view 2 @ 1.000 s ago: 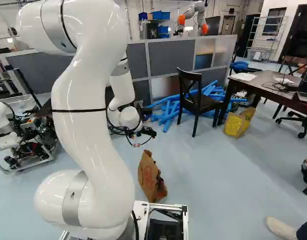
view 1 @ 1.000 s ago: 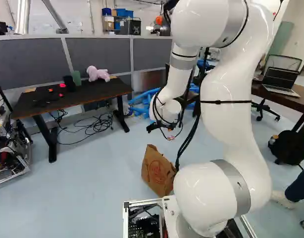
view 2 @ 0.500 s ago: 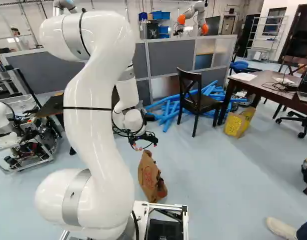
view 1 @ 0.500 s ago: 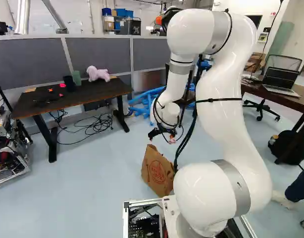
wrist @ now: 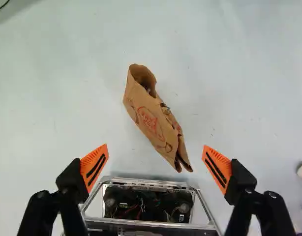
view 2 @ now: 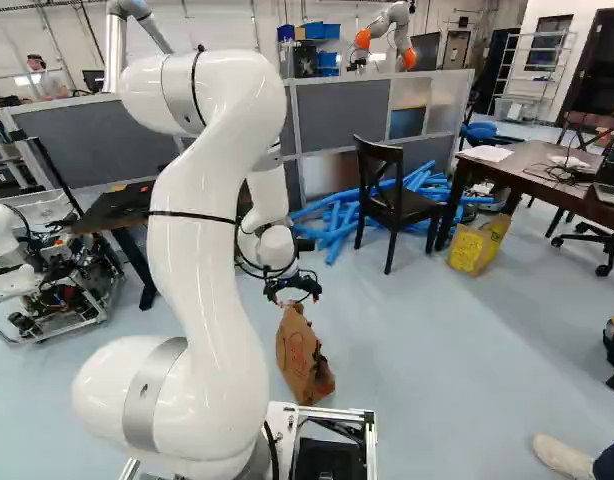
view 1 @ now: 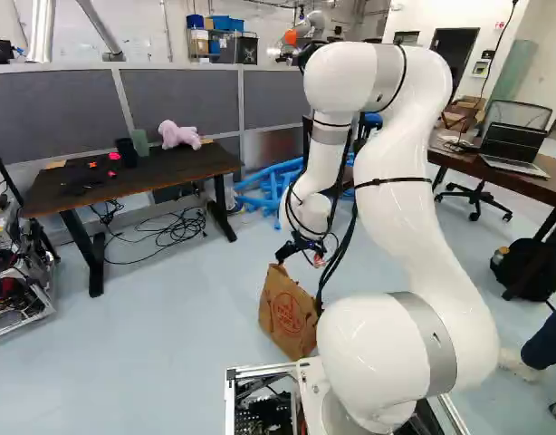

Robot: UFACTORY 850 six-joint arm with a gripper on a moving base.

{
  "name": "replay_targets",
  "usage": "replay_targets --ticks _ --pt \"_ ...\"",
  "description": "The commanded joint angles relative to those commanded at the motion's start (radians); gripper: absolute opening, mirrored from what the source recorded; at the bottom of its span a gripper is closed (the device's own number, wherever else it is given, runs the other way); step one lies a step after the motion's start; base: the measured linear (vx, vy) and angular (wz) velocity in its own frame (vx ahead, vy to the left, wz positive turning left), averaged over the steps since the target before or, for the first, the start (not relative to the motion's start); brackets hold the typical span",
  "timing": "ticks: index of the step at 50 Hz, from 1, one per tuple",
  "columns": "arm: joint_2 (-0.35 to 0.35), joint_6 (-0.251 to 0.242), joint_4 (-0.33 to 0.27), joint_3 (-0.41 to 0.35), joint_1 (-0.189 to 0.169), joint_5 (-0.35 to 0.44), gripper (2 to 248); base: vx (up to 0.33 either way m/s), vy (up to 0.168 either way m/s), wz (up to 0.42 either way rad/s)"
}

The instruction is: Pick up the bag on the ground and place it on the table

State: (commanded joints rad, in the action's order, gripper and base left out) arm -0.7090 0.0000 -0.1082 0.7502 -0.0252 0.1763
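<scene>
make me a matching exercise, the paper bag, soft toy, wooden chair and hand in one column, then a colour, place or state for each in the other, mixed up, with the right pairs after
Column one
1. paper bag
2. soft toy
3. wooden chair
4. hand

Column two
A. black, standing by the blue tubes
B. open, its orange pads well apart
C. brown with red print, on the floor
D. pink, up on a table

Right pairs: 1-C, 2-D, 3-A, 4-B
</scene>
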Motion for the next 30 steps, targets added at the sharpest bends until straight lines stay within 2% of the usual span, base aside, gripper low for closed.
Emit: replay_targets --ticks 20,30 --pt "-0.097 0.0 -0.082 0.077 -0.047 -0.024 247 0.0 0.0 0.0" --pt "-0.146 0.0 -0.12 0.121 -0.057 -0.036 247 0.0 0.0 0.0"
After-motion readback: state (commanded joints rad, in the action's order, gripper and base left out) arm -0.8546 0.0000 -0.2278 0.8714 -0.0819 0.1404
